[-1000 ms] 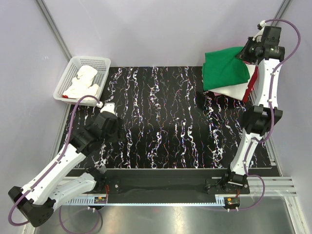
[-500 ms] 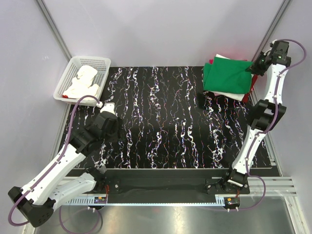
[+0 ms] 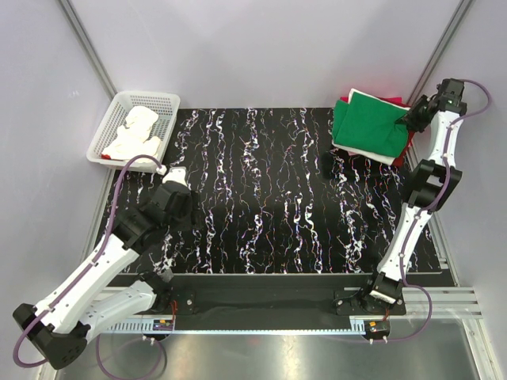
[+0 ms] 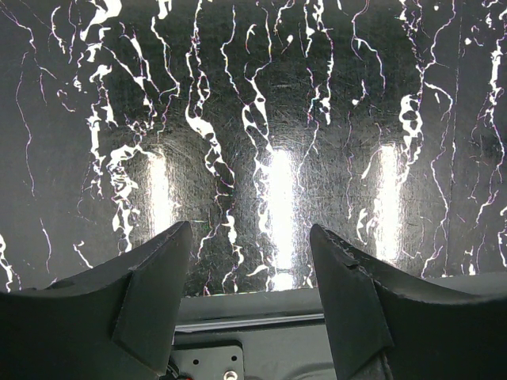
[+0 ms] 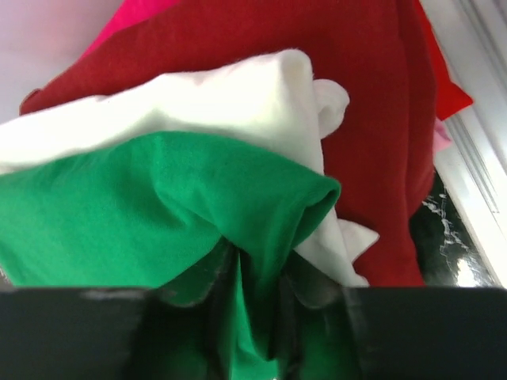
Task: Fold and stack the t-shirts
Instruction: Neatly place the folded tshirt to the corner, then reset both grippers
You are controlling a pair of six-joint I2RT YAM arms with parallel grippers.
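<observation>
Black, white-veined tabletop (image 3: pixel 261 198) fills my view. At its far-left corner sits a mesh basket (image 3: pixel 111 119) with a crumpled white cloth (image 3: pixel 136 131) inside. Near it the left fingers (image 4: pixel 154 277) hang well apart above the bare surface, holding nothing. At the far-right corner lies the pile: a green t-shirt (image 3: pixel 368 123) on top, a white t-shirt (image 5: pixel 222 95) under it, and a red t-shirt (image 5: pixel 317 39) at the bottom. The right fingers (image 3: pixel 413 119) sit at the green shirt's right edge with a pleat of it gathered between them. I cannot tell whether they pinch it or merely flank it. I judge the cloth light, limp and quick to bunch, so I would grip a doubled folded edge or corner, never a single loose layer.
</observation>
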